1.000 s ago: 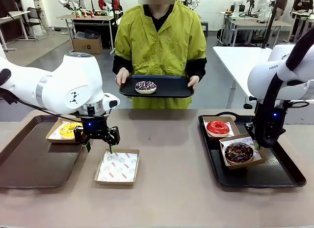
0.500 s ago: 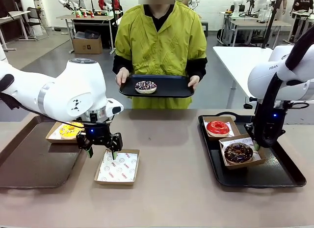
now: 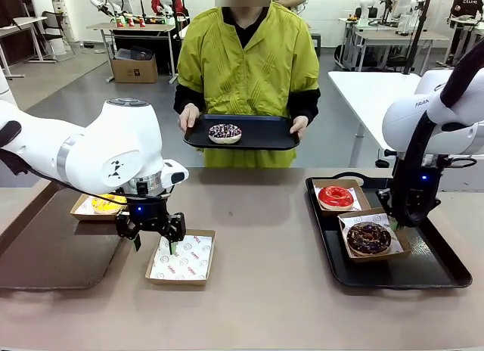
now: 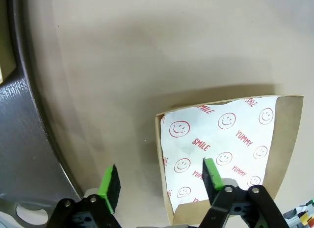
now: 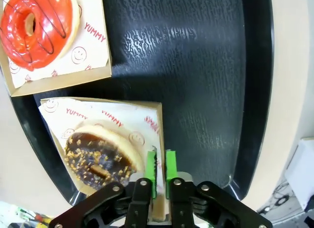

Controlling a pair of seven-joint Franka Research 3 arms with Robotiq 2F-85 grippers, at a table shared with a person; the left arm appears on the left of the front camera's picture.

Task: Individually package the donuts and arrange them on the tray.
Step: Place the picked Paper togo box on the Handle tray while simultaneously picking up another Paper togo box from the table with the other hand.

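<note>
Black tray (image 5: 206, 66), chocolate donut (image 5: 98, 156) beside right gripper (image 5: 161, 171)

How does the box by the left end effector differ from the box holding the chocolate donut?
The box by the left end effector is empty and sits on the bare table; the chocolate donut's box is filled and sits on the black tray. Both are brown cardboard with smiley-print paper liners.

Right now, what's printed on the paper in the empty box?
Red smiley faces with SMILE and YUMMY on white paper, clearest in the left wrist view.
</note>
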